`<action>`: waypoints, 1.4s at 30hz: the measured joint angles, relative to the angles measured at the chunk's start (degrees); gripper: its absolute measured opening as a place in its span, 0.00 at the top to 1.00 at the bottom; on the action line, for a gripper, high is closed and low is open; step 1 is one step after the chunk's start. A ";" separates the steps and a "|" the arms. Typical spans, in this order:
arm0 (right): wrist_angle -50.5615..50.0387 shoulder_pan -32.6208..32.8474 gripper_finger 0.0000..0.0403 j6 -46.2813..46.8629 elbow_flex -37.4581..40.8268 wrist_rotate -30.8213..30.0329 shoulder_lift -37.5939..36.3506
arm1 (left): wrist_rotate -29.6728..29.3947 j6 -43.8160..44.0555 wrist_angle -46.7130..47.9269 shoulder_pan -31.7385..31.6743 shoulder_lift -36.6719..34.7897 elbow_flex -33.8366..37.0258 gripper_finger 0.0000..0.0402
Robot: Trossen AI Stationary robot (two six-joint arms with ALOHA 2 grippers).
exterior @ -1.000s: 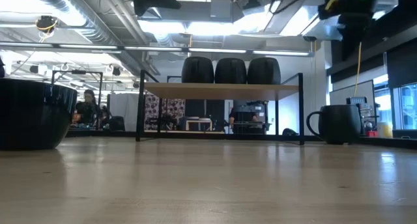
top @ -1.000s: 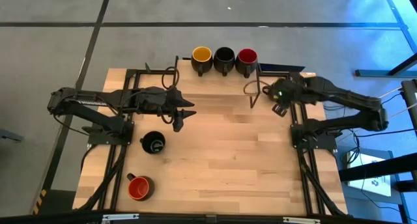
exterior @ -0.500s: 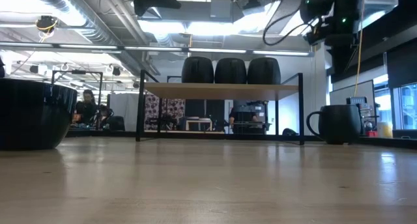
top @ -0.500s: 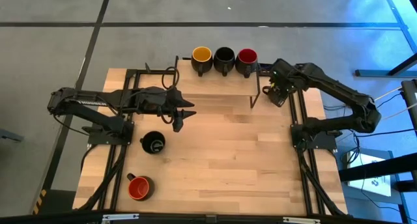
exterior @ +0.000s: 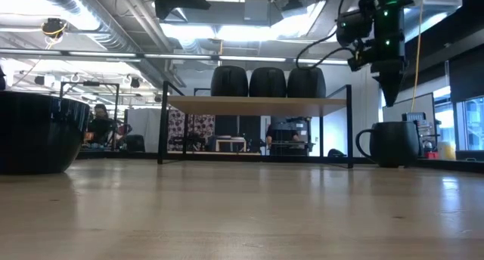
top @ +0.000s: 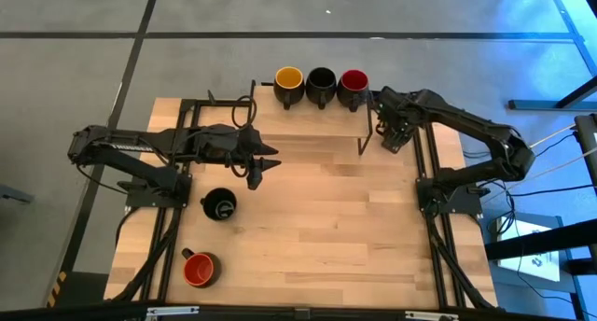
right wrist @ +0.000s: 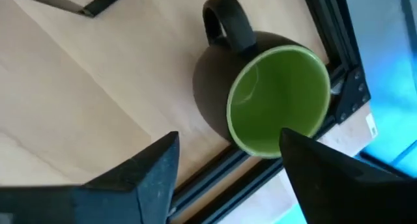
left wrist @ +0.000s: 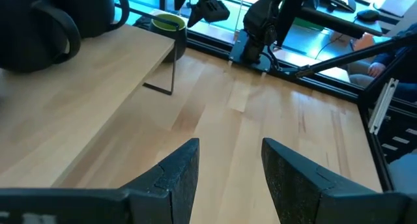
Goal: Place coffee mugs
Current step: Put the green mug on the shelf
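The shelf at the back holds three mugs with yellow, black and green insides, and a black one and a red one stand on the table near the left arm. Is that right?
Not quite. The third mug on the shelf is red inside, not green, as the high view shows. The green mug stands on the table under the open right gripper, in the right wrist view. The rest holds.

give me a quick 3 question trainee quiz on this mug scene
1. Multiple choice: which mug does the right pincer hang over? A) yellow-lined B) green-lined C) red-lined
2. True or false: three mugs stand on the raised shelf.
3. Fill in: the left pincer is open and holds ____.

Key:
1. B, the green-lined mug by the table's right edge rail.
2. True: yellow-lined mug, black-lined mug, red-lined mug.
3. Nothing.
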State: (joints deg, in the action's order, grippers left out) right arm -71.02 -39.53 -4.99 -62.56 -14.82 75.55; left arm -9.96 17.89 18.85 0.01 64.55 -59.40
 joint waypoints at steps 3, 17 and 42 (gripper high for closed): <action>3.77 0.00 0.36 -2.28 3.00 -0.20 0.09 | 0.00 0.00 0.00 0.00 0.00 0.00 0.60; 11.10 0.00 0.36 -6.67 11.20 -0.40 0.09 | 0.02 -0.02 0.00 0.00 0.00 0.00 0.60; 12.31 0.10 0.96 -8.88 15.30 1.37 0.11 | 0.00 -0.04 -0.02 0.02 0.02 0.00 0.60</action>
State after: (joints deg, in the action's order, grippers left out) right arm -58.71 -39.43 -13.87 -47.27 -13.45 75.66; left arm -9.96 17.85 18.83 0.03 64.58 -59.40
